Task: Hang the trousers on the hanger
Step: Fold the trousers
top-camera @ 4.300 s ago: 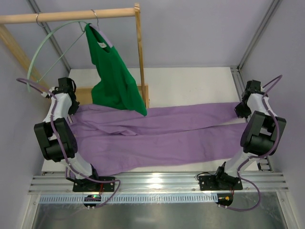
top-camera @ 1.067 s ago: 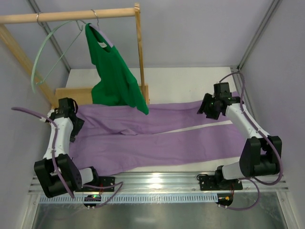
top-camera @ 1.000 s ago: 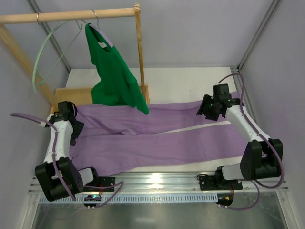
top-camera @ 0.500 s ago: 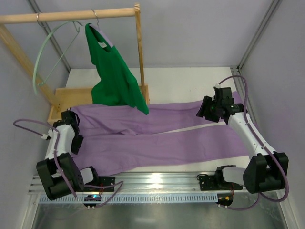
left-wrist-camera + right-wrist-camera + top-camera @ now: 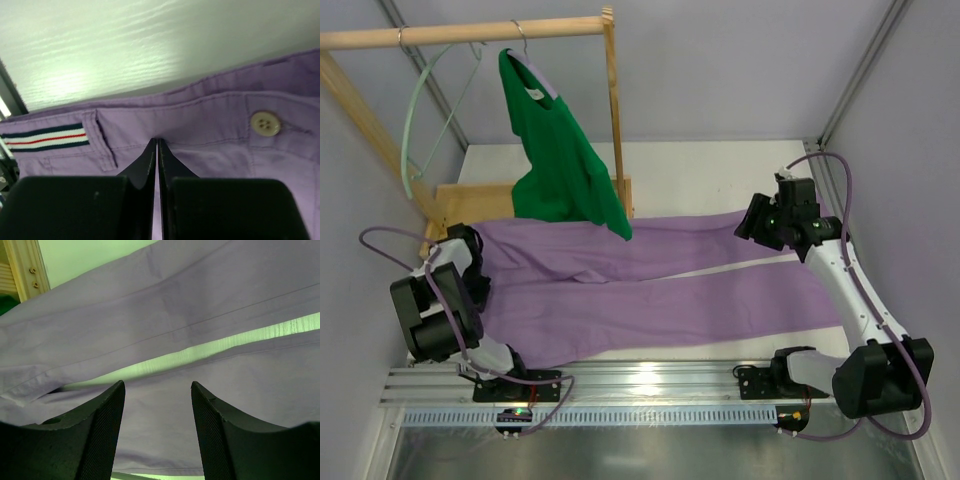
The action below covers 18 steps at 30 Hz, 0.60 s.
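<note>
The lilac trousers (image 5: 650, 285) lie flat across the table, waistband at the left, legs running right. My left gripper (image 5: 473, 283) is down at the waistband's left end. In the left wrist view it (image 5: 157, 141) is shut, its tips over the waistband (image 5: 200, 112) between a striped tab (image 5: 45, 136) and a button (image 5: 265, 123). My right gripper (image 5: 757, 222) hovers open over the upper trouser leg. From the right wrist, its fingers (image 5: 157, 385) stand wide apart above the fabric (image 5: 165, 315). The pale mint hanger (image 5: 410, 140) hangs from the rod at the upper left.
A wooden rod (image 5: 470, 35) on a post (image 5: 614, 120) carries a bright green top (image 5: 560, 150) on its own hanger. A wooden base board (image 5: 470, 200) lies behind the waistband. Side walls and metal frame rails enclose the table (image 5: 720, 180).
My left gripper came down toward the near left onto the waistband and closed. The right arm rose and shifted left, its gripper now open. The mint hanger has swung a little.
</note>
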Motion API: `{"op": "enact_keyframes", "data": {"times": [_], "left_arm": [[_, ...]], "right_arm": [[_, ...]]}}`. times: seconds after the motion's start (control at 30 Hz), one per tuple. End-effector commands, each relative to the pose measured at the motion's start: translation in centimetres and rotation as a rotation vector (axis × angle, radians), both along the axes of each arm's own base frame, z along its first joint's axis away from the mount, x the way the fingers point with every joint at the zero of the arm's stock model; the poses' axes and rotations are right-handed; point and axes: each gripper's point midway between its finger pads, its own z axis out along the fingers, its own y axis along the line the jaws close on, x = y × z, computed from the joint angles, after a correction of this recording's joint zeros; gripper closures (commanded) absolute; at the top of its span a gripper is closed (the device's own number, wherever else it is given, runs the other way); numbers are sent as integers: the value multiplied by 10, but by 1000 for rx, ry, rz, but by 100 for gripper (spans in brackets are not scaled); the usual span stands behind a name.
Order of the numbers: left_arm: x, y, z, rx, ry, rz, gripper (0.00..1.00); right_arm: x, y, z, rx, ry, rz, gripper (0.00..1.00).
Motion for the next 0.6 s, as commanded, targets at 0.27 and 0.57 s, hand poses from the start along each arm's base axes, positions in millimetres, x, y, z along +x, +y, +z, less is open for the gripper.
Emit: {"op": "enact_keyframes", "data": {"times": [0.27,0.57], "left_arm": [[32,29,28,69,-68,-9,96],[-5,18,75,154,-186,106,39]], "right_arm": [[5,-4,32,-33,-102,11,41],[-1,2,31,0,-107,33,41]]}}
